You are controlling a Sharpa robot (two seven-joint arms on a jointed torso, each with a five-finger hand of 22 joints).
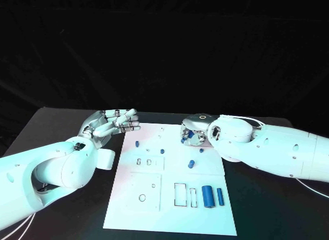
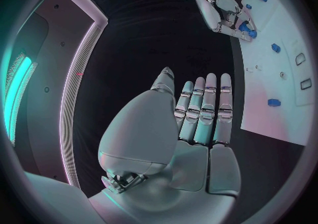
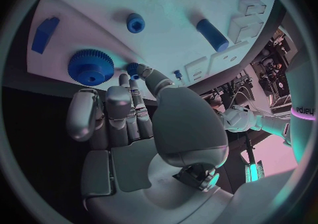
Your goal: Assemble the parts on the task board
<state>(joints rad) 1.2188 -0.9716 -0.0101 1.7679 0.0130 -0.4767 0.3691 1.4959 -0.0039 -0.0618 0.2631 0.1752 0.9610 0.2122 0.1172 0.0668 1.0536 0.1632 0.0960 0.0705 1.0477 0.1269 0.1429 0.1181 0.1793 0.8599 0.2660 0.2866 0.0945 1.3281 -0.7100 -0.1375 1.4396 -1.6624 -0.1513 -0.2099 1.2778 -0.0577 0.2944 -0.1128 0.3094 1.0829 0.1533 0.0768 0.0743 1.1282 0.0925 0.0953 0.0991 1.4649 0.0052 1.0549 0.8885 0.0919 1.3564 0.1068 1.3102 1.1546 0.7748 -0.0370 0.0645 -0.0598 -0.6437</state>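
Observation:
The white task board (image 1: 172, 210) lies in the middle of the black table. My right hand (image 1: 195, 132) reaches down onto its far right part. In the right wrist view the thumb and a finger (image 3: 124, 83) pinch a small blue peg (image 3: 134, 68) right beside a blue gear (image 3: 90, 66) on the board. My left hand (image 1: 112, 124) hovers off the board's far left corner, fingers (image 2: 202, 110) straight and holding nothing.
Two blue cylinders (image 1: 207, 195) (image 1: 221, 196) lie near the board's right front. Small blue pegs (image 1: 192, 163) (image 1: 136, 143) (image 1: 162, 150) stand mid-board. Near my right hand are a blue block (image 3: 44, 33), a round peg (image 3: 135, 23) and a lying cylinder (image 3: 212, 34).

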